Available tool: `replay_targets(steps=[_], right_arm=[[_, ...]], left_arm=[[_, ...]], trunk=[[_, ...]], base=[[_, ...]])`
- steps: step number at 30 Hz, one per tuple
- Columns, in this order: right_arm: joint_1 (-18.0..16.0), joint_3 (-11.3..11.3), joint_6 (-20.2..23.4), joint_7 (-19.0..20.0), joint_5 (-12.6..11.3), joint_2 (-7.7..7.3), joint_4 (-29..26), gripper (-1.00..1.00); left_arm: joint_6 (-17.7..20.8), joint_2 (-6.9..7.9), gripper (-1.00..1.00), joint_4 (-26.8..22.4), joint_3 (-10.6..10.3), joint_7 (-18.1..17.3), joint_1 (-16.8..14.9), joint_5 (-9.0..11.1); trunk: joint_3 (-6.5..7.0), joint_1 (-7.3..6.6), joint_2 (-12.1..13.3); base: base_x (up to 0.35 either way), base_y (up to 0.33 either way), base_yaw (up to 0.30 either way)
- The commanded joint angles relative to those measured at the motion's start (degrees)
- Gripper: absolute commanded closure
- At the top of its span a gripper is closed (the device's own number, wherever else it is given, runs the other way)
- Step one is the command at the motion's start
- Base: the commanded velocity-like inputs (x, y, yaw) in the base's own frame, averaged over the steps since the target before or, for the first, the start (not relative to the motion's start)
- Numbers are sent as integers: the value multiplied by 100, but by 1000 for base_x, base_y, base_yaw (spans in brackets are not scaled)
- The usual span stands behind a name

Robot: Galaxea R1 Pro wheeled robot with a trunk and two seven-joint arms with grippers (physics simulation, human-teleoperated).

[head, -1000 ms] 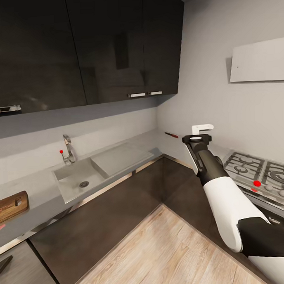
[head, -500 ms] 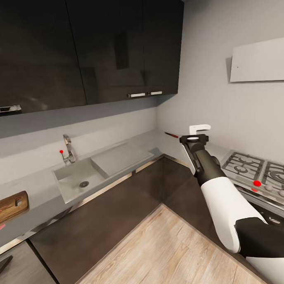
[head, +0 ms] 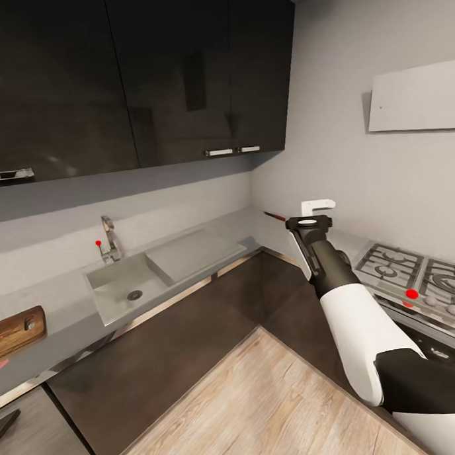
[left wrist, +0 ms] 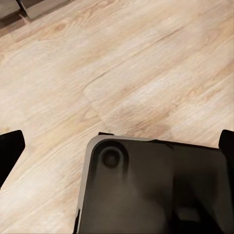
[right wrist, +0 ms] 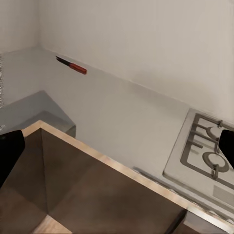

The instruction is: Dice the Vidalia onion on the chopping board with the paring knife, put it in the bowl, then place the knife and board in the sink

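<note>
The paring knife (head: 275, 216), with its dark blade and reddish handle, lies on the grey countertop (head: 209, 251) in the corner by the wall. It is also in the right wrist view (right wrist: 72, 65). My right gripper (right wrist: 117, 146) is stretched out toward it, some way short, and open; its dark fingertips (right wrist: 9, 148) stand at the picture's edges. The steel sink (head: 111, 289) holds only its drain. The brown chopping board (head: 17, 327) lies on the worktop at the far left edge. My left gripper (left wrist: 117, 141) hangs open over the floor. Onion and bowl are out of view.
A gas hob (head: 415, 275) sits on the counter right of my right arm, also in the wrist view (right wrist: 207, 151). Dark wall cabinets (head: 135, 79) hang above the sink, and the chrome tap (head: 109, 240) stands behind it. The wood floor (head: 262, 405) lies in the counter's L.
My right arm has moved a little to the left and forward, closer to the paring knife. Nothing else has moved.
</note>
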Motion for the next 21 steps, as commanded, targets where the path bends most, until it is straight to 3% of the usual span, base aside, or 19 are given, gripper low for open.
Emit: replay_targets(steps=[1,3,15,21], right_arm=[[-6,8,50,-1,46,29,-1,-100],[-6,8,50,-6,46,120,2,-100],[-6,8,52,-9,46,243,16,-100],[-6,8,72,-8,46,262,51,-100]], left_arm=[[-21,1,-100,-2,6,-55,0,57],[-51,2,-100,8,6,-45,0,52],[-51,2,-100,20,7,-41,0,51],[-51,2,-100,21,8,-41,0,51]], trunk=[[-12,4,-13],[-12,4,-13],[-12,4,-13],[-13,4,-13]], base=[[0,0,0],[51,-115,0],[164,-240,0],[253,-88,0]])
